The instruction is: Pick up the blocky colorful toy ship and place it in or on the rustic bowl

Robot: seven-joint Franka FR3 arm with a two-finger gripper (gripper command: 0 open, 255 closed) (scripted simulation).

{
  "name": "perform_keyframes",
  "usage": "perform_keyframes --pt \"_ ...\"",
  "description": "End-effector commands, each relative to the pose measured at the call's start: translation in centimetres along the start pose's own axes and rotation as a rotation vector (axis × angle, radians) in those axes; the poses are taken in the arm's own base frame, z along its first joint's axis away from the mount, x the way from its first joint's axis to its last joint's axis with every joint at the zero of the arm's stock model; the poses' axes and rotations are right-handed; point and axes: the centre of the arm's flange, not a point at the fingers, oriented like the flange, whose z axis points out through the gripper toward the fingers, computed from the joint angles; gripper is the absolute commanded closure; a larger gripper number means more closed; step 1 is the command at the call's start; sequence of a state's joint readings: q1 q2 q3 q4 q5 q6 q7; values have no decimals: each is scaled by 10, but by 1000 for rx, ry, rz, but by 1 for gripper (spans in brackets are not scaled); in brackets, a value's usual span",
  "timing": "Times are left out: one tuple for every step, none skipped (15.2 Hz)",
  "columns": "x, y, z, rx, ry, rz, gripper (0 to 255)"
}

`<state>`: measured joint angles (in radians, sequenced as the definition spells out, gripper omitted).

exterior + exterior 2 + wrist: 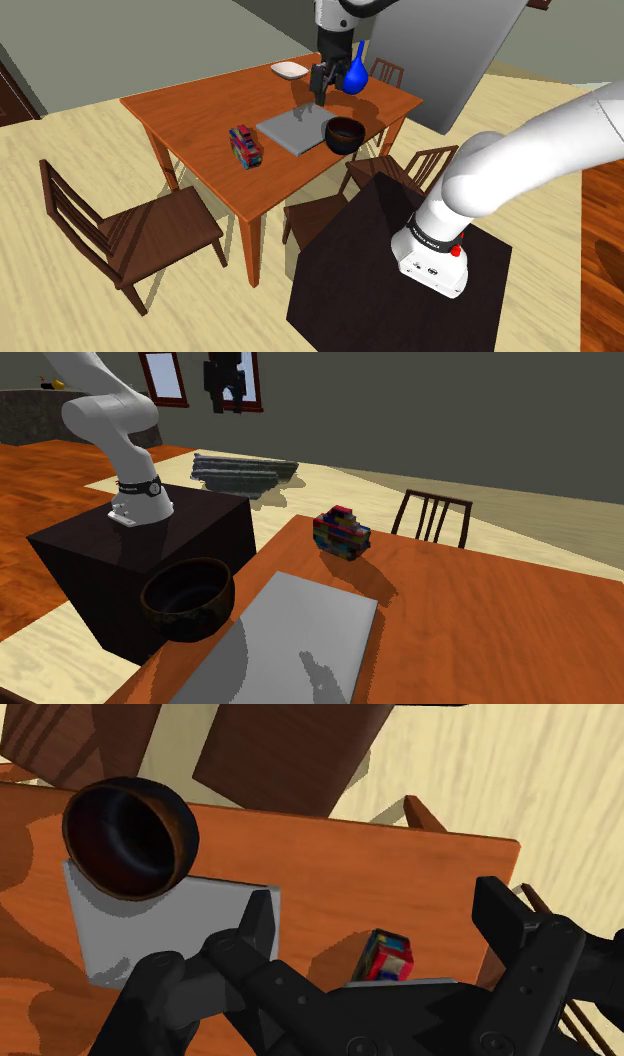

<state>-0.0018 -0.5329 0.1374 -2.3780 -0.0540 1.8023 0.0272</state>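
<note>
Wooden table (200, 105) | toy ship (246, 146) near one edge | gripper (320, 98) spread, raised above

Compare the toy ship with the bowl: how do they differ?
The toy ship is blocky, in red, blue and green; the bowl is round, dark brown and hollow. The bowl looks wider than the toy ship. The bowl sits by a corner of the grey mat; the toy ship stands apart on bare wood. Both rest on the table, clear of the open gripper.
</note>
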Motion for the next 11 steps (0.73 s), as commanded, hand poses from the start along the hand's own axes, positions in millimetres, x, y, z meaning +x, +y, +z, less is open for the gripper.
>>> perform_keyframes --pt "21 -4 13 6 4 25 0" --pt "32 -6 21 8 4 37 0" --pt "43 -8 28 10 5 49 0" --pt "53 -10 36 13 6 62 0" --pt "64 -12 43 15 6 74 0" --pt "74 -13 50 18 7 86 0" --pt "85 -15 58 20 8 98 0" --pt "96 -16 65 23 8 110 0" --pt "107 -18 72 25 9 122 0" --pt "117 -19 79 27 10 134 0" --pt "128 -20 87 30 11 146 0"
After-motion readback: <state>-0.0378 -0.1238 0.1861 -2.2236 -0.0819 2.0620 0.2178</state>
